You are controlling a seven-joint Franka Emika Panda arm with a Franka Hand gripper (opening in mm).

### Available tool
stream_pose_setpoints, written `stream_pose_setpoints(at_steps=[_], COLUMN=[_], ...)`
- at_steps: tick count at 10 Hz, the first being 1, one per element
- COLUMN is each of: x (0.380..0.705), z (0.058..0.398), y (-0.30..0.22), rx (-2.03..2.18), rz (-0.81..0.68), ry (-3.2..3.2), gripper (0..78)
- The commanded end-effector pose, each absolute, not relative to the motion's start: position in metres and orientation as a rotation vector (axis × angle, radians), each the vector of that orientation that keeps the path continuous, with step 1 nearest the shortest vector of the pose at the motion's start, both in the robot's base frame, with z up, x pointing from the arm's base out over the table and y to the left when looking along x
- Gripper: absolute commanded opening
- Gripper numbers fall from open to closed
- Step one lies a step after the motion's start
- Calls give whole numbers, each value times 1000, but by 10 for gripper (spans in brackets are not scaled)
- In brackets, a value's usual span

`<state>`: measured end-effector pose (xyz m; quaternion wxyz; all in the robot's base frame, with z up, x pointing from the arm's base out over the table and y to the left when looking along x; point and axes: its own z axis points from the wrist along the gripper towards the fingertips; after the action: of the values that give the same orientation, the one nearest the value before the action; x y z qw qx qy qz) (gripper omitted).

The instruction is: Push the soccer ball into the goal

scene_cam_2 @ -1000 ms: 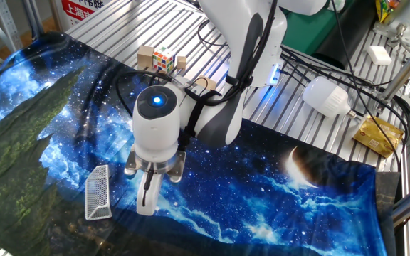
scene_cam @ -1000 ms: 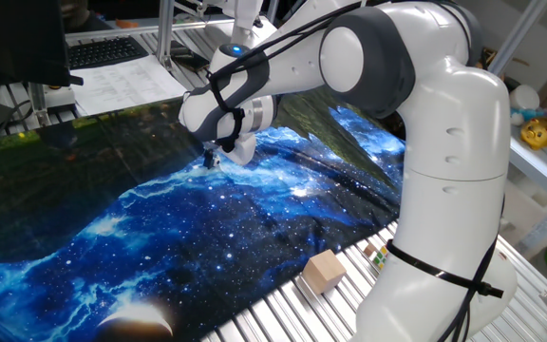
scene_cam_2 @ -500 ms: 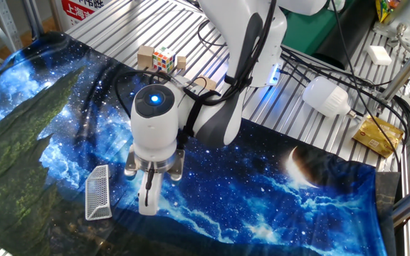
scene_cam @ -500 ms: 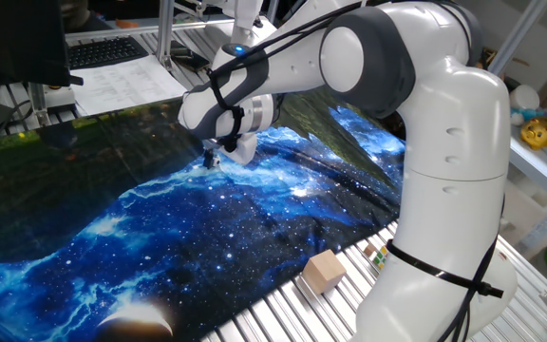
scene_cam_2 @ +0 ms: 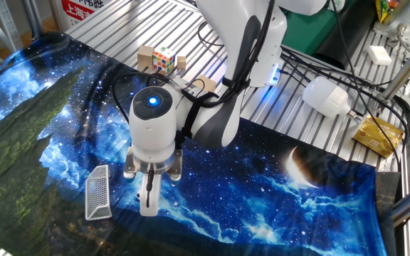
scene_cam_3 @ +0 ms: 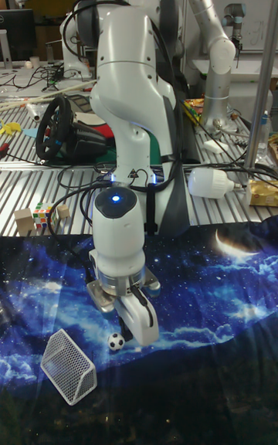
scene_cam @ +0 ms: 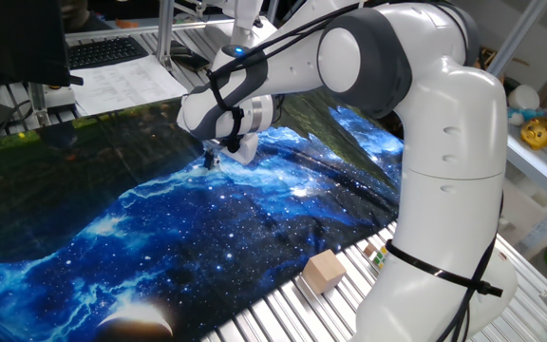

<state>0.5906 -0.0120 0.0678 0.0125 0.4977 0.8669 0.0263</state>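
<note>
In the tall fixed view the soccer ball, tiny and white with black patches, lies on the galaxy-print cloth just left of my gripper's fingertips. I cannot tell whether they touch. The goal, a small white mesh frame, sits a short way down and left of the ball. My gripper points straight down at the cloth with its jaws together and nothing between them. The goal lies to its left in the other fixed view, where the ball is hidden. In one fixed view the gripper hangs low over the cloth, and both ball and goal are hidden.
A puzzle cube and wooden blocks stand on the metal slats behind the cloth. Another wooden block sits by the arm's base. A white bulb-shaped object and cables lie to the right.
The gripper has stayed in place, low over the cloth. The goal has not moved.
</note>
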Motion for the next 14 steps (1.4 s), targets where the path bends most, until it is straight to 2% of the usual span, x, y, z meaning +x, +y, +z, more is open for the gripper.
stream_pose_setpoints(at_steps=[1,14], x=[595,615], z=[67,73], y=[-15,-36], rx=[1564,1664], rz=[59,37], ry=[2675,2593], gripper=[0,0])
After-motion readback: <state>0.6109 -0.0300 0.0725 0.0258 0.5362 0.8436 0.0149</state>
